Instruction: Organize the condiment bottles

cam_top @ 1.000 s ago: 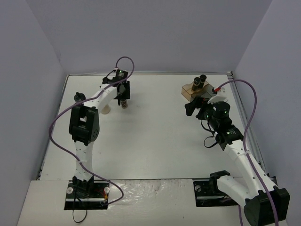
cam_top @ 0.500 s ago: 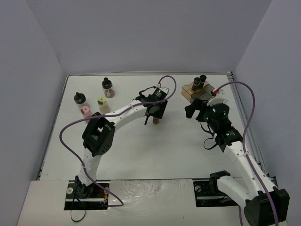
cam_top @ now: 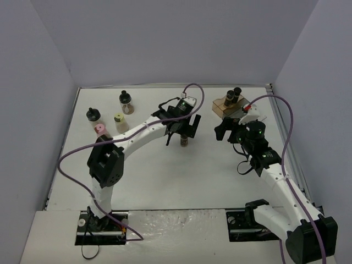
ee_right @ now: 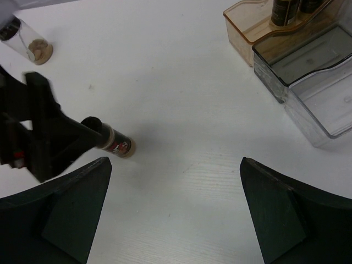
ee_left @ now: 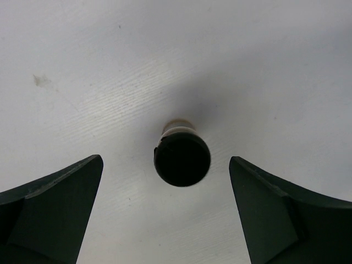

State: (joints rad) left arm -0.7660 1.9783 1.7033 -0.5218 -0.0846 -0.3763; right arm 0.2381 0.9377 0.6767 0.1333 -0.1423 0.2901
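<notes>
A small condiment bottle [ee_left: 183, 159] with a black cap stands upright on the white table, near the middle [cam_top: 183, 141]. My left gripper [ee_left: 165, 162] hangs open right over it, a finger on each side and neither touching it; it shows from above too [cam_top: 182, 130]. In the right wrist view the same bottle [ee_right: 115, 146] shows a red label. My right gripper [ee_right: 175, 160] is open with nothing in it, to the bottle's right and beside the rack [cam_top: 227, 131]. Two black-capped bottles [cam_top: 233, 94] stand in the stepped rack [cam_top: 221, 106]. Several more bottles stand at the back left, among them pink-capped [cam_top: 100, 129] and yellow-capped [cam_top: 118, 118] ones.
The rack [ee_right: 308, 66] has one brown step and clear steps, which hold nothing. Purple cables loop over both arms. White walls close in the table at the left, back and right. A clear jar [ee_right: 26, 43] with pale contents lies beyond the left gripper [ee_right: 47, 135] in the right wrist view.
My left arm swung from the back left to the middle with a bottle, then its jaws opened and the bottle now stands free. My right gripper barely moved.
</notes>
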